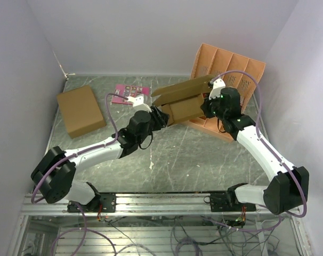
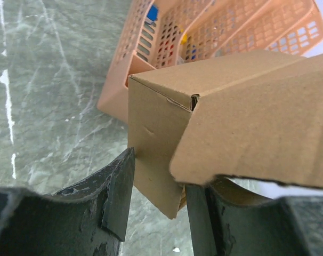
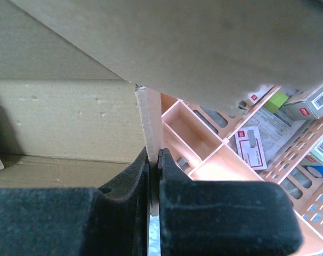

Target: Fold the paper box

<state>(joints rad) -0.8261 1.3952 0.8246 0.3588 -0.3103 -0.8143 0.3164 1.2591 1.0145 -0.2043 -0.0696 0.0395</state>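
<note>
**A:** What is nearest?

**B:** Two arms, bolted at the near edge of the grey marbled table (image 1: pixel 204 160). Both reach to mid-table and meet at one paper box (image 1: pixel 185 109).

**A:** How does the left gripper stand?

**B:** The left gripper (image 2: pixel 157 181) has its jaws part-way apart, with the paper box's left end corner between them. A gap shows beside one finger, and a hanging flap partly hides the other. I see no firm hold.

**A:** And the right gripper?

**B:** The right gripper (image 3: pixel 153 154) is pinched tight on a thin upright panel edge at the box's right end.

**A:** Where is the box?

**B:** It is between the two grippers, right of centre, with its long side running left to right and its flaps loose. From above it covers the near left corner of one peach basket (image 1: pixel 233 69).

**A:** What else is around?

**B:** One larger cardboard box (image 1: pixel 80 111) lies flat on the left, well apart. One pink card (image 1: pixel 130 93) lies just beyond the left gripper. The basket is tilted at the far right, and its compartments hold small packets (image 3: pixel 249 148).
</note>
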